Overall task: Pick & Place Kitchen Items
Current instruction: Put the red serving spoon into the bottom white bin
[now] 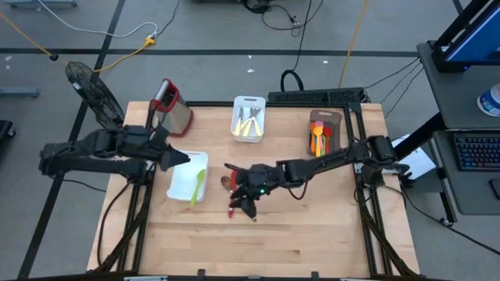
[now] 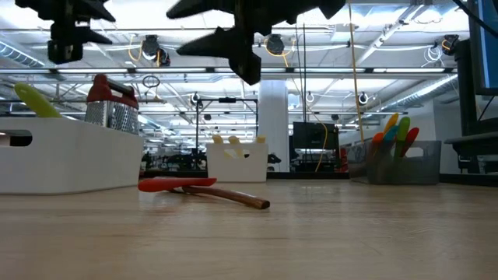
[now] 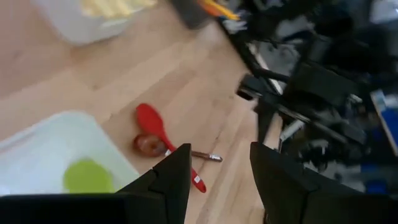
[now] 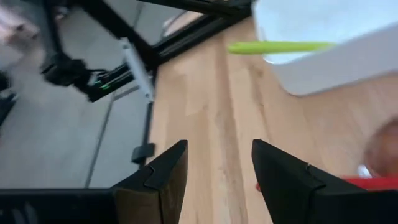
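Red spoon (image 3: pixel 153 126) and wooden-handled spoon (image 2: pixel 233 196) crossed mid-desk (image 1: pixel 312 234): light, stiff, thin, likely slippery. Pinch at handle. Right hand (image 1: pixel 248 204) above, fingers apart, empty. Left hand (image 1: pixel 178 158) apart, over white tray (image 1: pixel 178 190).

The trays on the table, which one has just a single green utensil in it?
The white tray nearest the left arm: it holds only a lime-green spoon. The other white tray holds pale utensils, and the brown tray holds orange and red ones.

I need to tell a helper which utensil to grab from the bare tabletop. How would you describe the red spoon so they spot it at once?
Start at the white tray on the table's left side, the one holding a green utensil. On the bare wood beside it, mid-table, two utensils lie crossed. The red spoon is all bright red; the wooden-handled spoon across it has a brown bowl.
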Motion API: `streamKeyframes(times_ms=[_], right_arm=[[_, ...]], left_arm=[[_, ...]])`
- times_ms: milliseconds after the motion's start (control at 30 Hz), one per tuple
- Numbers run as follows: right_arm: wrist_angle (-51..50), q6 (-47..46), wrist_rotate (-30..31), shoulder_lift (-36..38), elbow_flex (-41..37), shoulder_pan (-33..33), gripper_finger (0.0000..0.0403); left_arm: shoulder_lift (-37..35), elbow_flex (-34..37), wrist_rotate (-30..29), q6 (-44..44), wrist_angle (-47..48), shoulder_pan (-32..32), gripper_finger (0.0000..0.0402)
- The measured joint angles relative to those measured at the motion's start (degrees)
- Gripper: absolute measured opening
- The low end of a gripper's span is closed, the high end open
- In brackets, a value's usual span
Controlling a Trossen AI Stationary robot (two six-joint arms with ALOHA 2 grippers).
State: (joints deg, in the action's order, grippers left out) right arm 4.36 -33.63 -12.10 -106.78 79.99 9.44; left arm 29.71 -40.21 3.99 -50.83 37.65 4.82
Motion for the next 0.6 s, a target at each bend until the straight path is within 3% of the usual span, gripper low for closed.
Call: streamKeyframes(times_ms=[300, 600], right_arm=[[-4.2, -10.8, 13.4, 0.0, 0.0, 0.2, 0.0171], [-5.7, -20.2, 16.9, 0.0, 0.0, 0.8, 0.0171]], left_arm=[[-2.7, 0.0, 1.5, 14.2, -4.8, -4.1, 0.017], [-6.5, 0.0, 3.6, 16.6, -2.9, -8.0, 0.017]])
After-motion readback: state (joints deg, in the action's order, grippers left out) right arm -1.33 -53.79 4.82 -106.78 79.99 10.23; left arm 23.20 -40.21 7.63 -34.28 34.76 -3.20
